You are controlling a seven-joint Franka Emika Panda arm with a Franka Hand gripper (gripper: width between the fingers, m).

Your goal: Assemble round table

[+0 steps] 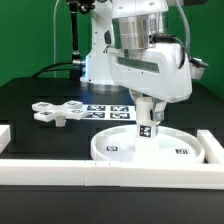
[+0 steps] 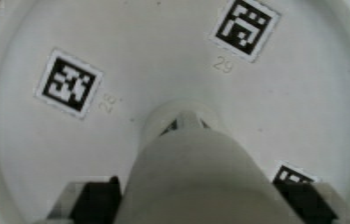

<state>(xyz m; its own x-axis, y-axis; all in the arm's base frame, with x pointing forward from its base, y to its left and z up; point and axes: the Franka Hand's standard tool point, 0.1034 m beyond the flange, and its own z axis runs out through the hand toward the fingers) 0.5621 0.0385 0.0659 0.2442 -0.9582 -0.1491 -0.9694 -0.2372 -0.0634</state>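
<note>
The large rimmed round disc [image 1: 142, 146] lies flat on the black table near the front white rail, tags on its face. The short cylindrical leg [image 1: 146, 122] stands upright at the disc's centre, tag facing the camera. My gripper [image 1: 147, 103] is shut on the leg's upper part. In the wrist view the leg [image 2: 200, 165] runs down to the disc [image 2: 145, 60] between my dark fingers [image 2: 95, 198], and its lower end meets the disc's centre. The cross-shaped base piece [image 1: 57, 111] lies on the table at the exterior view's left, apart from the gripper.
The marker board [image 1: 110, 110] lies flat behind the disc. White border rails run along the front [image 1: 100, 168], at the exterior view's left [image 1: 5, 134] and at its right [image 1: 212, 146]. The robot's base [image 1: 100, 65] stands at the back.
</note>
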